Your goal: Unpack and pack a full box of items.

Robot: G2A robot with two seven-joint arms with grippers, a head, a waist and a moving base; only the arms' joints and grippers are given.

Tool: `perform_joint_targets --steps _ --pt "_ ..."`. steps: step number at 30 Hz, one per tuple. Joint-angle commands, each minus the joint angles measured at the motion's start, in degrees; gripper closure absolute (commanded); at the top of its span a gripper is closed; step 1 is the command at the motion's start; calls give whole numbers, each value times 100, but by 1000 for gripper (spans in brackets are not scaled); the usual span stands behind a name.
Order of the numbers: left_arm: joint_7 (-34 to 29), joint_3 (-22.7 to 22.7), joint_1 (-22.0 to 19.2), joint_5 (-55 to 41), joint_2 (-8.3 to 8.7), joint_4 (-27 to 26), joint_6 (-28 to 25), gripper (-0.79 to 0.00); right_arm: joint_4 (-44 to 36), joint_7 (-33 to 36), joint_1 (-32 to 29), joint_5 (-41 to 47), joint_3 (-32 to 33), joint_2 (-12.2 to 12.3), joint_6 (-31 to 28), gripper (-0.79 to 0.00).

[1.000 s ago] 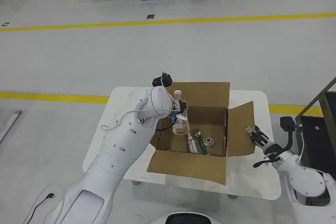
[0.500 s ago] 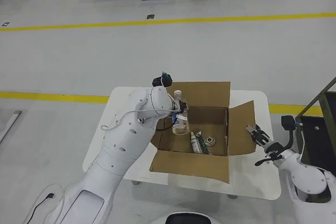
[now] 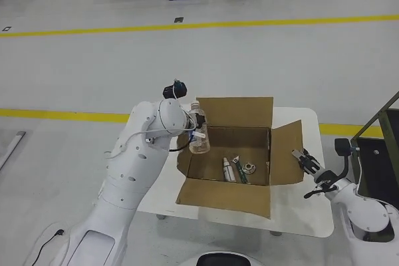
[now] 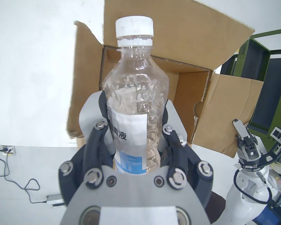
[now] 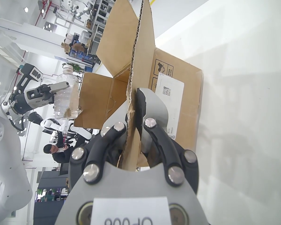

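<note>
My left fingers (image 4: pixel 92 112): clenched on the label band of a clear bottle (image 4: pixel 134 71), one on either side.
Bottle: white cap upward, held in the air above the left rim of the box (image 3: pixel 219 194).
My right fingers (image 5: pixel 152 108): pinched on the edge of the box's right flap (image 3: pixel 287 154), with cardboard between them.
Box: open, flaps spread, standing on the white counter (image 3: pixel 299 214).
Inside the box: a white tube (image 3: pixel 227 170) and a small metal part (image 3: pixel 247 169) lie side by side on the bottom.
</note>
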Motion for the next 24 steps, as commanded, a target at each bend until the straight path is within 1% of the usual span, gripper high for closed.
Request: perform_joint_targets --steps 1,6,8,10,11,15,21,24 --pt "-113 -224 61 373 72 -228 -112 0 -20 -9 -19 32 1 7 1 0" --pt "-556 -794 273 1424 207 -694 -555 0 -74 -26 -72 66 3 25 -32 0" --pt "-767 -1043 418 1699 227 -678 -765 0 -72 -31 -81 100 -1 31 -51 0" --pt "-981 -1240 512 2007 231 -544 -980 0 -67 -39 -88 108 1 38 -65 0" --pt "-1082 -1283 534 2181 222 -530 -1081 0 -72 -46 -87 115 10 43 -78 0" --pt "-1392 -1424 689 2363 136 -428 -1391 0 -77 -48 -80 176 99 64 -103 0" --pt "-1392 -1410 1026 2510 -19 -159 -1391 0 10 108 -61 194 154 99 -94 0" --pt "-1392 -1410 1026 2510 -19 -159 -1391 0 10 108 -61 194 154 99 -94 0"
